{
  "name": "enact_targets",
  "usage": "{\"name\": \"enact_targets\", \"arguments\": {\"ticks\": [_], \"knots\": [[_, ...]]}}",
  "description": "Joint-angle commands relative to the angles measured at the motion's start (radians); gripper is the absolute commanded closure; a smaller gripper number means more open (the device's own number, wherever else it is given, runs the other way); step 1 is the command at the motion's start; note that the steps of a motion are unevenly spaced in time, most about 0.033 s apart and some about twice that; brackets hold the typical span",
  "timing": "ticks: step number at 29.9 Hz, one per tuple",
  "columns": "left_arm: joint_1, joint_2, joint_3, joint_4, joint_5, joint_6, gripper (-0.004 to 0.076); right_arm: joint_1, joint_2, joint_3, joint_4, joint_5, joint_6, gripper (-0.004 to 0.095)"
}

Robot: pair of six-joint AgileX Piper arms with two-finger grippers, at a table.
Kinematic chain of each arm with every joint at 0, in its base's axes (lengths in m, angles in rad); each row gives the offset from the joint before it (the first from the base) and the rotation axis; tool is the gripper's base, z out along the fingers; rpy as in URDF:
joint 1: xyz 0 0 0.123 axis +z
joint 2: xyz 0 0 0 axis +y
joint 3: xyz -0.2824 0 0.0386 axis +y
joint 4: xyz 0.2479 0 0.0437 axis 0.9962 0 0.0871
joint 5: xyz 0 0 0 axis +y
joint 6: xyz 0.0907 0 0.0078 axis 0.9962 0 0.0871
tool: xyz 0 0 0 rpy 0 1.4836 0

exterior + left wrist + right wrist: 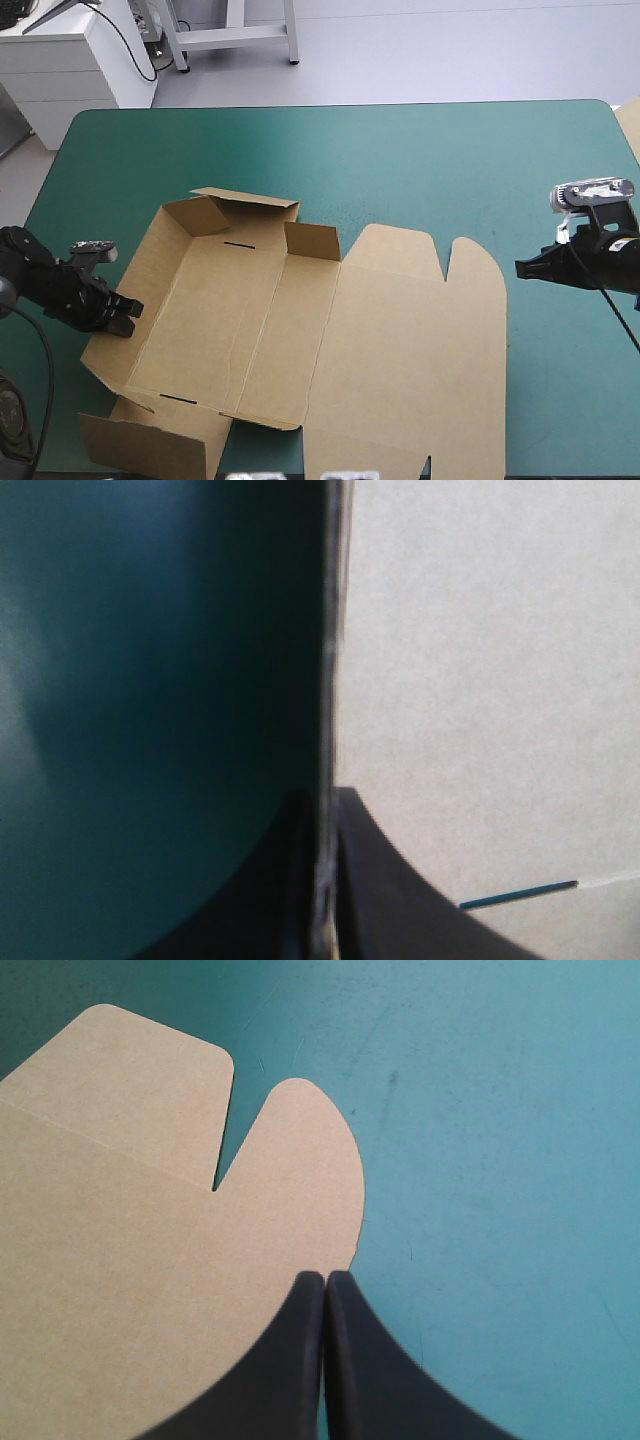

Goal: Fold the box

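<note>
The brown box [260,330] lies half formed on the teal-green cover, its left wall tilted up and its lid [420,350] flat to the right. My left gripper [128,312] is shut on the left wall's edge. In the left wrist view the board [480,680] runs edge-on between the black fingers of that gripper [327,815]. My right gripper [520,268] hovers shut and empty just right of the lid's rounded flap [290,1160]. In the right wrist view the tip of the right gripper [324,1280] stands at that flap's rim.
A short end flap [312,241] stands upright at the box's far side, next to a folded corner flap [195,215]. Another flap [150,440] sits at the table's front edge. A pale board edge [630,125] shows at the table's right edge. Bare teal-green cover [420,160] lies beyond the box.
</note>
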State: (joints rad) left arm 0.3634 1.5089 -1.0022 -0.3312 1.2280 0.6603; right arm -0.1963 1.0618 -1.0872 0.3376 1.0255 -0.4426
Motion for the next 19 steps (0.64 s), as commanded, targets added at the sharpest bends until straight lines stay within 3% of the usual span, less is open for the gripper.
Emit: {"name": "enact_targets", "arguments": {"ticks": [1,9,13,19], "knots": [[-0.006,-0.029,-0.021,-0.004,0.059,0.002,0.0729,-0.007,-0.012,-0.024,0.026,-0.037,-0.013,0.0929],[-0.006,-0.029,-0.021,-0.028,0.021,0.016,0.0729,-0.007,-0.012,-0.024,0.026,-0.033,-0.013,0.0929],[-0.016,-0.029,-0.023,-0.077,0.009,0.143,0.0731,-0.007,-0.012,-0.024,0.029,-0.033,-0.005,0.0929],[-0.105,-0.029,-0.101,-0.085,-0.042,0.205,0.0731,-0.007,-0.012,-0.024,0.037,-0.021,-0.005,0.0929]]}}
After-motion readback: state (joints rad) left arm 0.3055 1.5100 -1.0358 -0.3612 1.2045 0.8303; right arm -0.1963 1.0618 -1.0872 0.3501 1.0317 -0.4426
